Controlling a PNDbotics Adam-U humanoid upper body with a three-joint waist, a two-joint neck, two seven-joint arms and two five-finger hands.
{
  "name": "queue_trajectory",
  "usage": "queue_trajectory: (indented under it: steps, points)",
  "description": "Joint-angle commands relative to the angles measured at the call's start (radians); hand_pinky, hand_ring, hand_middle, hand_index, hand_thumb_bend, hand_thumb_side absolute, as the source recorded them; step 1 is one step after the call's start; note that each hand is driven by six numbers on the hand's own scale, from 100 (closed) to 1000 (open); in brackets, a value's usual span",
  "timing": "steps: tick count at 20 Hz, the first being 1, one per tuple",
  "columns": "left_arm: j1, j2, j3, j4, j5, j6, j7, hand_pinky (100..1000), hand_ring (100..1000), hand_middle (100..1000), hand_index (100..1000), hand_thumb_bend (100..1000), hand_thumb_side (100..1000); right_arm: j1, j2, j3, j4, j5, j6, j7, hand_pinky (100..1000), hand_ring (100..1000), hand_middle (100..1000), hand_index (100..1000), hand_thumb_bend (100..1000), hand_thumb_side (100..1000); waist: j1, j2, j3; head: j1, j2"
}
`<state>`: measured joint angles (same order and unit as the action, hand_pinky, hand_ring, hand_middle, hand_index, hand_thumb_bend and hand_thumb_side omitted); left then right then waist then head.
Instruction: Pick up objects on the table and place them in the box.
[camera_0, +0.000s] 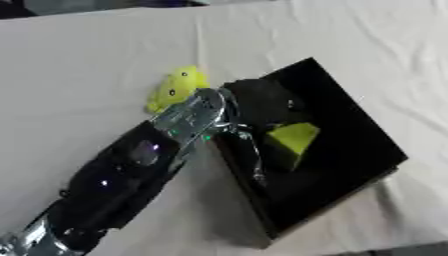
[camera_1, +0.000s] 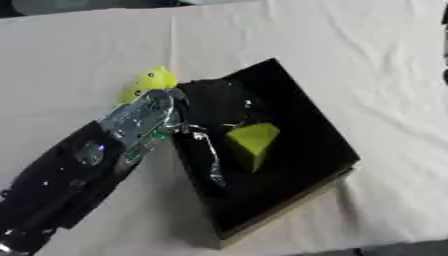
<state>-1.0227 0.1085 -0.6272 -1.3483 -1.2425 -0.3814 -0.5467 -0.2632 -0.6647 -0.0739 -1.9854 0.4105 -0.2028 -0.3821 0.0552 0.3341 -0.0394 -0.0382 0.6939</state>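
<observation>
A black box (camera_0: 354, 150) lies askew on the white cloth. Inside it sits a yellow-green wedge (camera_0: 293, 140). My left arm comes in from the lower left, and my left hand (camera_0: 262, 97) is inside the box over its left part. One long finger (camera_0: 252, 155) stretches straight along the box's left wall, beside the wedge; I cannot tell if it touches it. The hand looks open. A second yellow-green object with dark dots (camera_0: 178, 87) lies on the cloth just outside the box's left corner, partly hidden behind my wrist. A bit of my right hand shows at the right edge of my right eye's view.
The white cloth (camera_0: 87, 75) covers the table all around the box, with a few folds. The table's front edge runs close to the box's lower corner (camera_1: 223, 240). Dark shapes show at the far top left.
</observation>
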Motion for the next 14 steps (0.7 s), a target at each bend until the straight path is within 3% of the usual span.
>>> queue_trajectory:
  steps: [1,7,14]
  points:
    - [-0.019,0.025,0.014,-0.025,-0.014,0.003,-0.015,913,928,916,965,896,758,-0.004,-0.018,-0.013,-0.015,-0.009,0.0,-0.004,856,789,679,831,100,1000,-0.005,-0.025,0.001,-0.001,0.004]
    - [-0.022,0.051,0.044,-0.129,0.063,0.04,0.004,867,894,878,933,682,769,0.004,-0.02,-0.015,-0.015,-0.008,0.002,-0.004,856,789,679,832,100,1000,-0.006,-0.036,0.007,-0.005,0.009]
    - [-0.045,0.135,0.131,-0.377,0.257,0.14,-0.036,817,861,850,911,561,752,0.012,-0.022,-0.019,-0.015,-0.009,0.003,-0.005,856,789,681,832,100,1000,-0.011,-0.053,0.014,-0.013,0.003]
